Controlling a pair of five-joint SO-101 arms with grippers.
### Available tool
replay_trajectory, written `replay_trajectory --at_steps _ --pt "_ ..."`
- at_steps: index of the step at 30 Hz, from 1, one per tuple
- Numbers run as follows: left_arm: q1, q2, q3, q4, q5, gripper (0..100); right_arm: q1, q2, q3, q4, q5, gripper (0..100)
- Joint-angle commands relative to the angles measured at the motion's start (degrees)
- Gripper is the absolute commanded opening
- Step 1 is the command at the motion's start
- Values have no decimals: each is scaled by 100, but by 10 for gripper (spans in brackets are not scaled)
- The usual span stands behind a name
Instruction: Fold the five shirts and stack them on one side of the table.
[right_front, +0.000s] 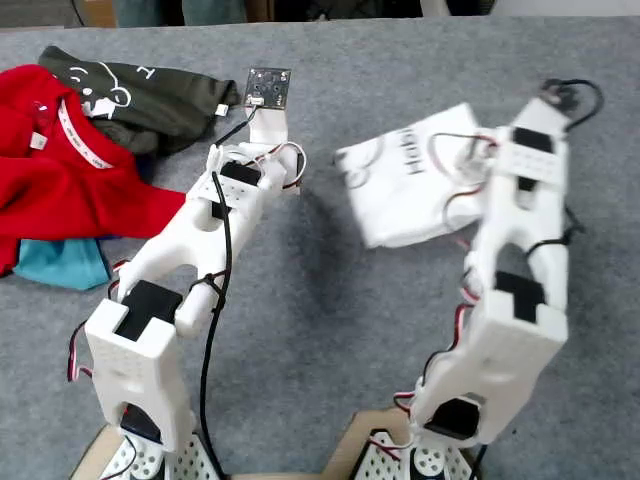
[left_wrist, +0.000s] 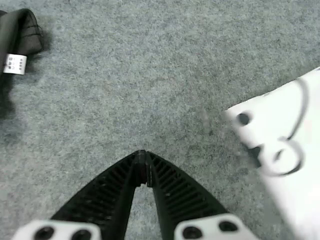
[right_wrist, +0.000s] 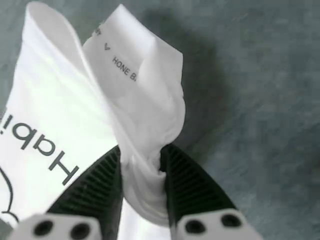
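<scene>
White printed fabric shirt (right_front: 405, 190): right of centre on grey felt-covered worktop (right_front: 330, 300), roughly folded into a rectangle, print facing up. One bunched edge of white printed fabric shirt (right_wrist: 60, 115) pinched between the black ribbed fingers of right pincer (right_wrist: 141, 150); cloth gathered into a twisted fold standing up past the fingertips. Right arm lying across the shirt's right side in high view.

Left pincer (left_wrist: 141, 157): pressed together, tips touching, nothing between them, pointing at bare worktop. No contact with worktop. Edge of white printed fabric shirt (left_wrist: 300, 175) near, not touching.

Far left of worktop: crumpled red fabric shirt (right_front: 60, 180) overlapping dark olive shirt with white print (right_front: 150, 95); teal shirt (right_front: 60, 262) poking out beneath the red one at the near side. All three unfolded, well apart from the white shirt.
</scene>
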Motion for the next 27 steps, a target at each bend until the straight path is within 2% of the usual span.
replay_trajectory --at_steps 1,10,12,15,17,19,23,27 --pt "-13 -308 -31 -123 26 29 290 409 -1015 246 211 15" --pt "-13 -308 -40 -132 26 29 352 1780 -3108 1644 202 30" --pt "-31 -316 -145 -79 44 29 360 1947 -3565 1987 185 115" --pt "-180 -369 -497 316 18 33 290 2035 -4268 2690 202 300" --pt "-470 -369 -1077 958 18 37 220 2035 -4760 3095 202 399" --pt "-866 -334 -1815 1925 18 75 185 2035 -5279 3429 202 436" --pt "-1754 -316 -3152 3657 18 173 44 2044 -6167 4044 202 367" --pt "-2624 -308 -4013 4677 9 222 -158 2018 -6431 4158 202 188"
